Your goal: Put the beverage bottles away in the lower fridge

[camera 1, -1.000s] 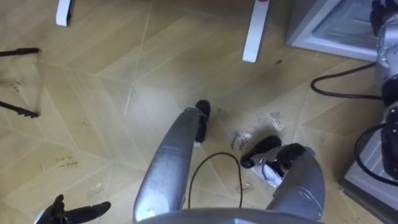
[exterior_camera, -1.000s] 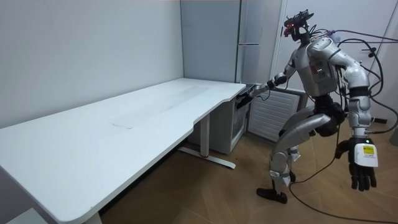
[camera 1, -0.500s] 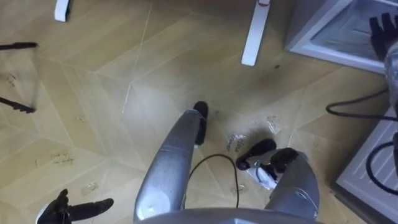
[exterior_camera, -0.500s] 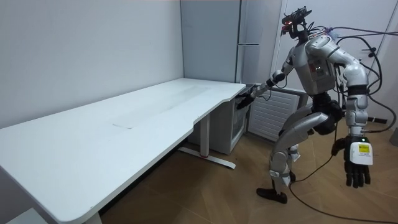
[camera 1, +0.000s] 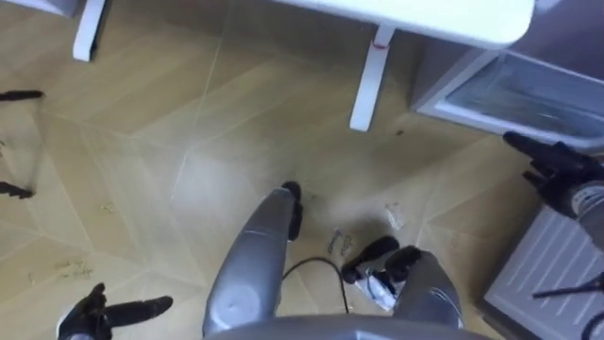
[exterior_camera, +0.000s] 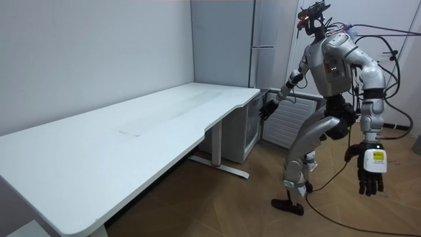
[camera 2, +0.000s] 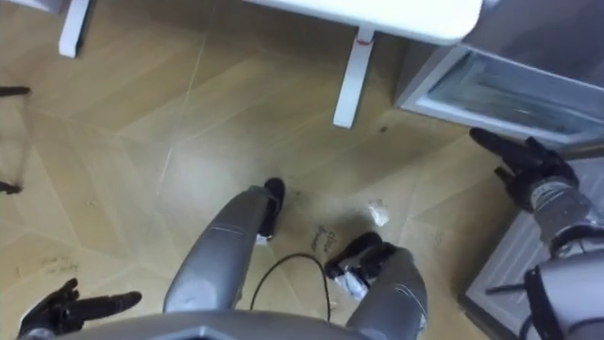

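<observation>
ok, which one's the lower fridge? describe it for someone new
Follow the white desk to its far end, where a tall grey fridge stands. The lower fridge is the low compartment at its foot beside the desk leg; unlike the shut doors above, it stands open.

I stand on a light wooden parquet floor (camera 1: 142,179), laid in large angled panels, just off the end of a long white bench (exterior_camera: 131,131) with a curved front edge. The bench rests on white metal legs. One flat white foot (camera 1: 363,87) sits on the floor ahead of me, and another white foot (camera 1: 87,28) is further to my left. A tall grey fridge (camera 1: 500,90) stands on the floor just beside the nearer foot, at the bench end. A few pale scraps (camera 1: 393,218) lie on the floor near my feet, and thin black stand legs (camera 1: 19,95) reach in at my far left.
</observation>
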